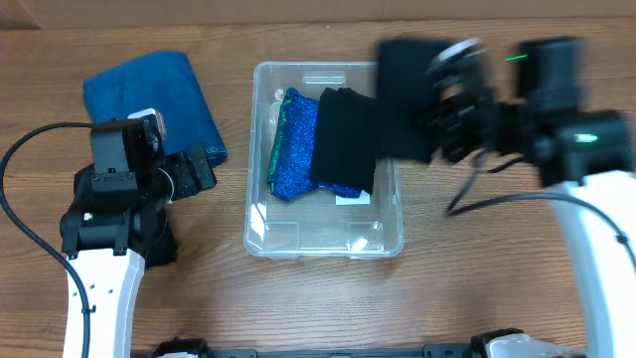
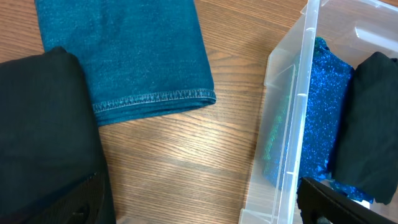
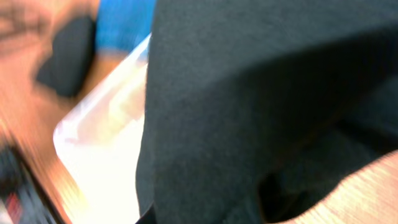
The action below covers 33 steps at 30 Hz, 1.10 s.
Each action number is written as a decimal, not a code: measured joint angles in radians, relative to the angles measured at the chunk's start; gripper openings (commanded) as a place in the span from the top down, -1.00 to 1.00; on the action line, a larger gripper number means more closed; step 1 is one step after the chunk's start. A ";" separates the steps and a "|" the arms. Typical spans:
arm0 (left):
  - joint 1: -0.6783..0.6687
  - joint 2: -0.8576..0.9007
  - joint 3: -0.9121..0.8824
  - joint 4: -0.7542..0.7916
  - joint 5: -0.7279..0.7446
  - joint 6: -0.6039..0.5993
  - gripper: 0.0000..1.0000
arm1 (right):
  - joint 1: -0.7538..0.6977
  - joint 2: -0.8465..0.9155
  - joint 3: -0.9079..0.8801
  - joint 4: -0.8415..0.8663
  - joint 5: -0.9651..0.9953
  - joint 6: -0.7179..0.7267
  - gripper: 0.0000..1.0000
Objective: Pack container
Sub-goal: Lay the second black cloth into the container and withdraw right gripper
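Black cloth [image 1: 402, 97], clamped in the right gripper [image 1: 439, 99], hangs over the upper-right rim of the container [image 1: 260, 199], apparently for packing; the left gripper [image 1: 194, 171] hovers centre left, jaws apart, clear of it.

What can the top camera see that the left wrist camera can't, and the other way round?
Only the overhead shows the right gripper holding a hanging black cloth over the container's right edge. Only the left wrist shows the stitched hem on the denim cloth up close. Both show the container, the denim cloth, and the sparkly blue cloth and folded black cloth inside.
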 measured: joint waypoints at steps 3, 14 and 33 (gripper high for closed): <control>0.000 0.000 0.000 -0.003 0.000 0.000 -1.00 | 0.171 0.082 -0.003 -0.064 0.100 -0.191 0.92; 0.000 0.000 0.000 -0.010 0.000 0.000 -1.00 | 0.328 0.460 -0.008 -0.185 0.179 -0.605 0.92; 0.002 0.000 0.001 -0.060 -0.025 -0.006 -1.00 | 0.182 0.045 0.149 0.147 0.558 0.021 -1.00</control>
